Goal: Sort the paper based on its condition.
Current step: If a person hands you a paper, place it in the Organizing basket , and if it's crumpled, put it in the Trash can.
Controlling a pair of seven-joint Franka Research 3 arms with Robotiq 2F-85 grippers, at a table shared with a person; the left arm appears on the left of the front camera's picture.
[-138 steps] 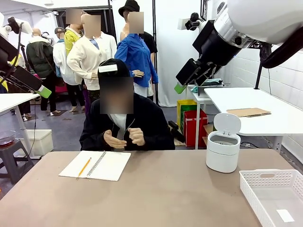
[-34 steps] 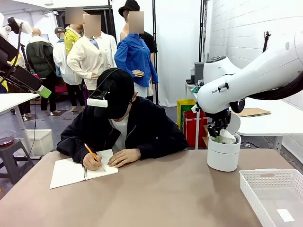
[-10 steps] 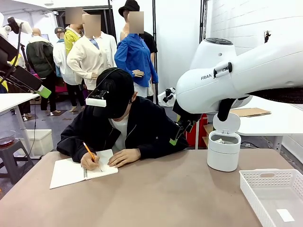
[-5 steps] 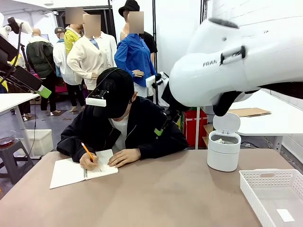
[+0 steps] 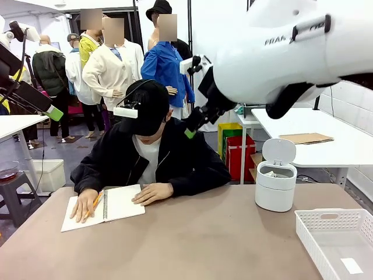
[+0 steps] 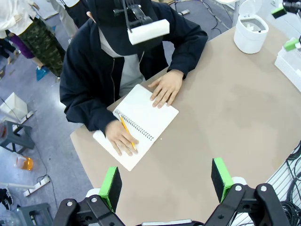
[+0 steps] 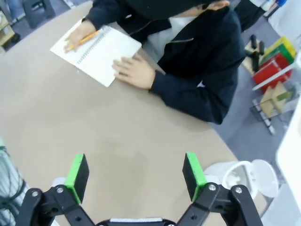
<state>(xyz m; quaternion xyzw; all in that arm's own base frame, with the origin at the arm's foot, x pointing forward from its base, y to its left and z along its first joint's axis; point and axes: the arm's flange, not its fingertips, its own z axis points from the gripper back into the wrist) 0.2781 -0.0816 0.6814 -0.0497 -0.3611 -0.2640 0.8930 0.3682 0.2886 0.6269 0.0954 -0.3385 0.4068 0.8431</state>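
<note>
R gripper sits upper centre of the front view, in front of the person's shoulder. That's higher and further left than half a sec ago. In its own wrist view R gripper has green pads spread wide w/ nothing between, just bare table below. A few secs back it had the paper at the bin's mouth; now the jaws are empty. Bin is at right of the table, lid up, same spot as before. Its inside is too small and shadowed to tell if the paper lies there. L gripper is at the bottom of its view, jaws also wide apart, holding nothing, high above the table.

Person's head is lifted a bit vs earlier. Hand at frame left now lies flat on the notebook w/ pencil under the fingers, no longer in a writing grip. Other hand rests on the notebook's right edge, unchanged. Tray is lower right, unmoved, w/ a white slip in it.
</note>
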